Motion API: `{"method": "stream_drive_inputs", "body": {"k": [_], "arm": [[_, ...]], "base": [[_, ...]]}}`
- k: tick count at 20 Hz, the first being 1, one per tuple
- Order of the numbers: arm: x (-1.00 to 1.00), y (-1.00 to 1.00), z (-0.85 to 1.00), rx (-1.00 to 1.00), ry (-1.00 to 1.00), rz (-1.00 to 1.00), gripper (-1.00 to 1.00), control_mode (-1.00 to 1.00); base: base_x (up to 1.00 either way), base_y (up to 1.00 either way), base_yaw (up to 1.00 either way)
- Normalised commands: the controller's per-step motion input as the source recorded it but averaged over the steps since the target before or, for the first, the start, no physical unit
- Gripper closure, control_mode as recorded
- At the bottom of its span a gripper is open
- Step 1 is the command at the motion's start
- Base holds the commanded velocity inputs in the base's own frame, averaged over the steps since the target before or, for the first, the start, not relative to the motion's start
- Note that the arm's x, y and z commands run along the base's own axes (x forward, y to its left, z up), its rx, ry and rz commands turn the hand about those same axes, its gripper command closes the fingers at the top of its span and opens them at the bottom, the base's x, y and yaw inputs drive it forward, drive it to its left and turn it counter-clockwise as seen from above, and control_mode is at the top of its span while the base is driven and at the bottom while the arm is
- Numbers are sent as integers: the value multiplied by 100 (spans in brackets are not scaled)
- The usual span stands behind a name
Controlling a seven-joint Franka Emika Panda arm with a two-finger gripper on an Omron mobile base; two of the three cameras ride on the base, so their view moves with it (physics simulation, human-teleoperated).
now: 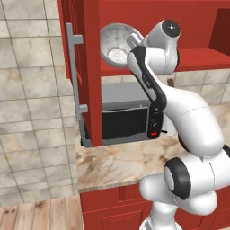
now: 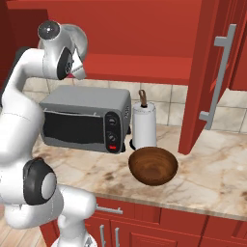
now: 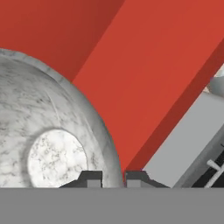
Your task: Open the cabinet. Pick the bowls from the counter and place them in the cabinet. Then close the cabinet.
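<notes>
The cabinet [image 1: 92, 67] stands open, its red shelf [image 2: 137, 67] bare on the right side. My gripper [image 3: 113, 178] is shut on the rim of the grey-white marble bowl [image 3: 52, 131]. That bowl [image 1: 116, 45] is tipped on its side at shelf height, by the left end of the shelf, with my gripper [image 1: 134, 40] at its right edge. The dark brown wooden bowl [image 2: 153, 165] sits upright on the counter [image 2: 212, 173], in front of the paper towel roll.
A grey microwave [image 2: 84, 120] stands on the counter under the shelf, with a paper towel roll [image 2: 144, 126] to its right. The open left door [image 1: 74, 72] and right door [image 2: 219, 72] jut out over the counter. Red base cabinets run below.
</notes>
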Motion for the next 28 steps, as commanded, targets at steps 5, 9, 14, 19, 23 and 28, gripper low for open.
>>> {"method": "stream_drive_inputs", "body": {"k": [5, 9, 14, 19, 23, 28], "arm": [[59, 20, -12, 0, 0, 0, 100, -100], [46, 12, -15, 0, 0, 0, 100, -100], [27, 4, -5, 0, 0, 0, 100, -100], [-13, 12, 2, 0, -10, 0, -100, -100], [-13, 2, 22, 0, -23, 0, -100, -100], [-6, 0, 17, 0, -17, 0, -100, -100]], "base": [[0, 0, 0], [0, 0, 0], [0, 0, 0], [0, 0, 0], [0, 0, 0], [0, 0, 0]]}}
